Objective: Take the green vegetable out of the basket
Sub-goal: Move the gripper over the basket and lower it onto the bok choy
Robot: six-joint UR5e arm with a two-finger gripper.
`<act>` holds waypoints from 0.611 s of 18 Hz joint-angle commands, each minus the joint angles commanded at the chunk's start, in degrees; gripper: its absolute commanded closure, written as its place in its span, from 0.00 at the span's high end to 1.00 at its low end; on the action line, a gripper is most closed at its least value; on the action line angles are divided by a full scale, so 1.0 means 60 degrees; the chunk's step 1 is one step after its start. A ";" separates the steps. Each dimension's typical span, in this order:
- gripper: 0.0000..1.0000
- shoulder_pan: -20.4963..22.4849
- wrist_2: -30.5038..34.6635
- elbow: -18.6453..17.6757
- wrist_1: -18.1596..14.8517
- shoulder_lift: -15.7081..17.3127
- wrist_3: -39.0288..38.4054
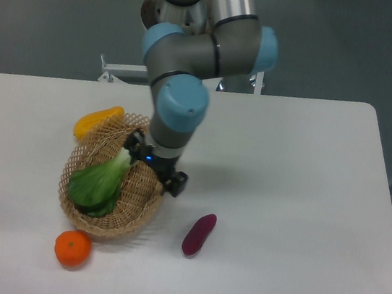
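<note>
Woven wicker basket (76, 205) (open lattice), matt white table (297, 205), glossy orange (72, 249)

Gripper (155, 168) hides basket (77, 211) rim (jaws indiscernible).

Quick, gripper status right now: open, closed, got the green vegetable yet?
Gripper: over the basket rim, above the green vegetable's pale stem end. Open or shut cannot be told from this view; the vegetable lies in the basket, not lifted.

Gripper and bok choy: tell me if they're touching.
Cannot tell. The camera view shows the gripper over the basket beside the bok choy's pale stem end, but its fingertips are hidden, so neither contact nor gap shows.
</note>
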 joint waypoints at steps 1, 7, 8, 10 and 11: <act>1.00 -0.0118 0.0000 0.0000 0.0103 -0.0015 -0.0191; 1.00 -0.0514 0.0044 -0.0161 0.0221 -0.0249 -0.0412; 1.00 -0.0514 0.0044 -0.0161 0.0250 -0.0264 -0.0529; 1.00 -0.0514 0.0160 -0.0161 0.0265 -0.0279 -0.0632; 1.00 -0.0529 0.0277 -0.0161 0.0265 -0.0279 -0.0661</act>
